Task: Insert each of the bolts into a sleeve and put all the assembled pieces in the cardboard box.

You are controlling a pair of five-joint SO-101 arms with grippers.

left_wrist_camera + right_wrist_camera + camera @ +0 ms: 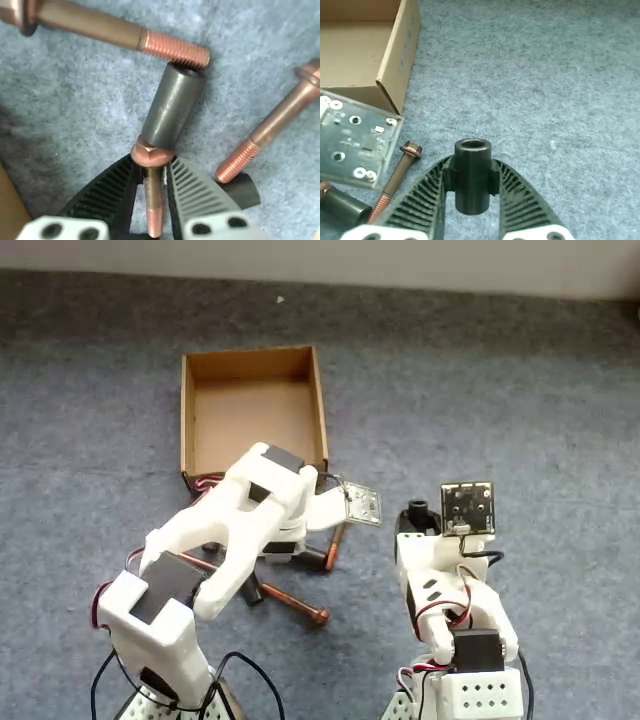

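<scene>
My left gripper (152, 167) is shut on the shank of a copper bolt (153, 200), low over the carpet. The bolt's hex head butts against the end of a dark sleeve (172, 107) lying there. Two more bolts lie close by, one beyond the sleeve (100, 27) and one to the side (272, 127), with another sleeve (242, 190) next to it. My right gripper (471, 167) is shut on an upright black sleeve (472, 185) and stands to the right of the pile (417, 512). The cardboard box (320, 405) lies behind the left arm, with nothing inside.
Loose bolts (335, 545) (295, 602) and a sleeve (250, 592) lie on the grey carpet just in front of the box. The left arm's camera board (355, 140) hangs beside a bolt (395, 180). Open carpet stretches to the right and behind.
</scene>
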